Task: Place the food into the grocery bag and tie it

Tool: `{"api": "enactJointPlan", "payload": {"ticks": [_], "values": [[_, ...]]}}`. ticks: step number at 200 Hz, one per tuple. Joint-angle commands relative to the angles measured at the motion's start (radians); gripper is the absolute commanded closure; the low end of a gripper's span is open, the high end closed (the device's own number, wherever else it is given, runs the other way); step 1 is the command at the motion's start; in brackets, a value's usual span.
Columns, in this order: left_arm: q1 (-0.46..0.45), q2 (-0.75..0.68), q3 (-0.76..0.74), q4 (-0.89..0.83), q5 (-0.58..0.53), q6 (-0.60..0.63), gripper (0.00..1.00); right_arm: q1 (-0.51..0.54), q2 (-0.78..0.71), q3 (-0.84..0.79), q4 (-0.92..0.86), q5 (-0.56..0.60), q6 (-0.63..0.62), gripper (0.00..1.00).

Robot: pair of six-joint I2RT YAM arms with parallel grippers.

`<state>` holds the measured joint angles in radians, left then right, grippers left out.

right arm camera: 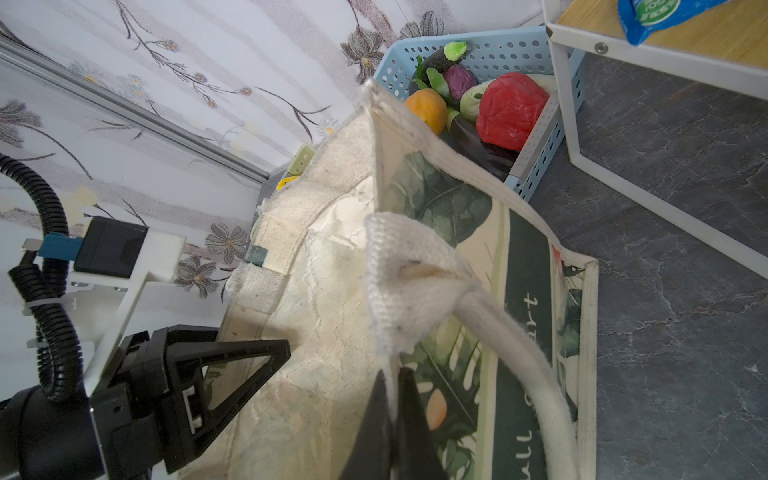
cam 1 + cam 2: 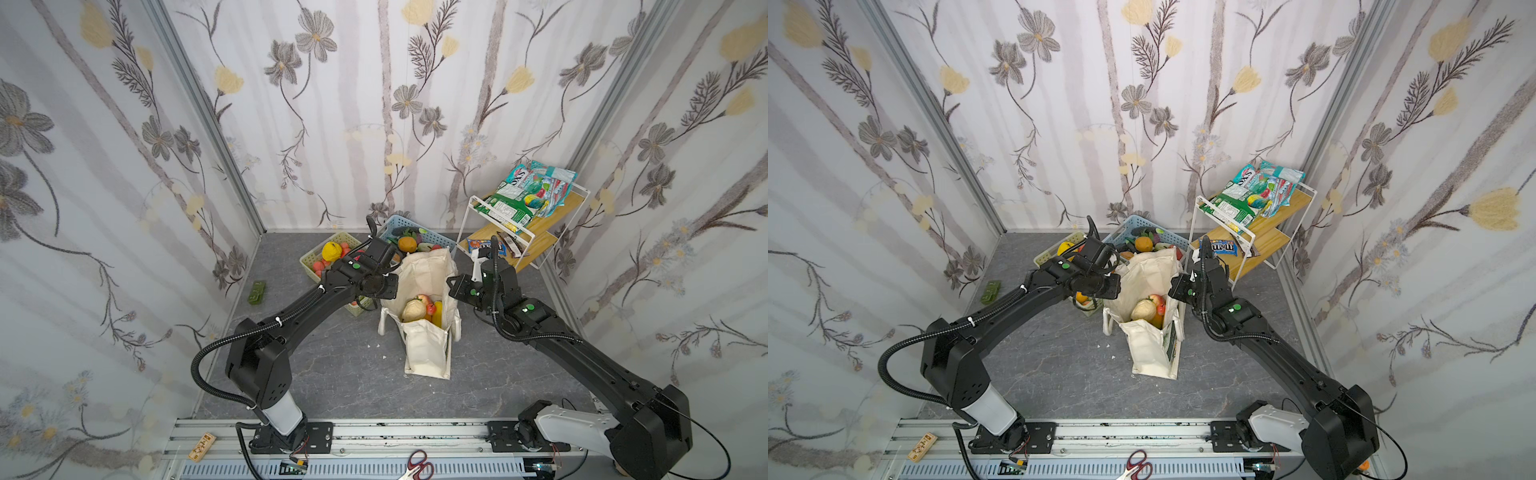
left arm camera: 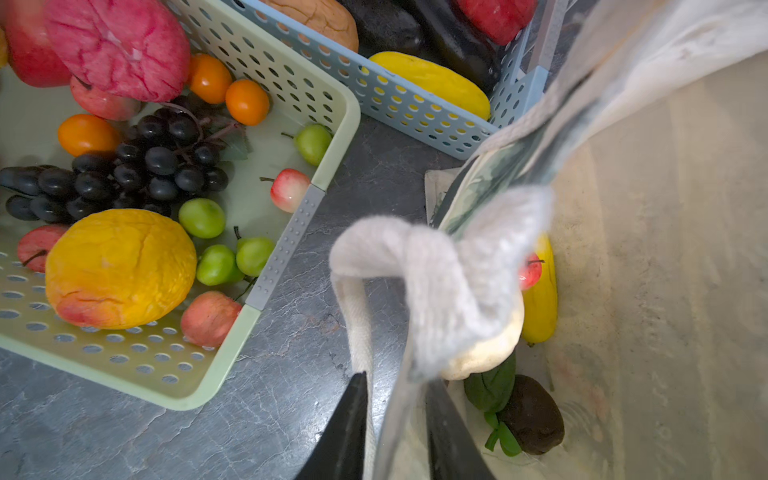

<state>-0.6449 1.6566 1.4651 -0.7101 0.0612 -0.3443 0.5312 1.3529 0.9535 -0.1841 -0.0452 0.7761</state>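
The grocery bag [image 2: 428,349] stands open mid-floor in both top views, its leaf print showing in the right wrist view [image 1: 449,203]. Inside lie food pieces: a beige cauliflower [image 2: 412,311], a red apple [image 2: 423,299] and a yellow mango [image 2: 437,316]. The left wrist view also shows the mango [image 3: 540,299] and a dark fruit [image 3: 532,415]. My left gripper [image 3: 397,378] is at the bag's left rim [image 2: 390,291], jaws close around the rim and white rope handle [image 3: 415,257]. My right gripper [image 1: 392,372] is shut on the right rim [image 2: 453,286] beside the handle loop [image 1: 407,274].
A pale green basket [image 2: 309,259] and a blue basket [image 2: 388,226] of toy produce stand just behind the bag. A white wire rack [image 2: 528,241] with snack packets stands at the back right. A small green block [image 2: 257,291] lies by the left wall. Scissors [image 2: 417,463] lie on the front rail.
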Motion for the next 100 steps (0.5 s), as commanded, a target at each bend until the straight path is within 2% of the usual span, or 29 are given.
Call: {"api": "enactJointPlan", "payload": {"ticks": [1,15,25,100], "values": [[0.001,-0.009,0.016,0.013,0.026,-0.012,0.87,0.004,0.002,0.003,0.007,0.002,0.003,0.99],[0.0,-0.014,0.022,0.014,0.031,-0.01,0.96,0.006,0.003,0.003,0.009,0.002,0.006,0.99],[0.0,-0.014,0.029,0.011,0.032,-0.009,1.0,0.007,0.005,0.004,0.011,0.003,0.006,0.99],[0.007,-0.047,0.058,-0.001,0.038,-0.004,1.0,0.016,0.03,0.028,0.009,-0.004,0.005,0.99]]}}
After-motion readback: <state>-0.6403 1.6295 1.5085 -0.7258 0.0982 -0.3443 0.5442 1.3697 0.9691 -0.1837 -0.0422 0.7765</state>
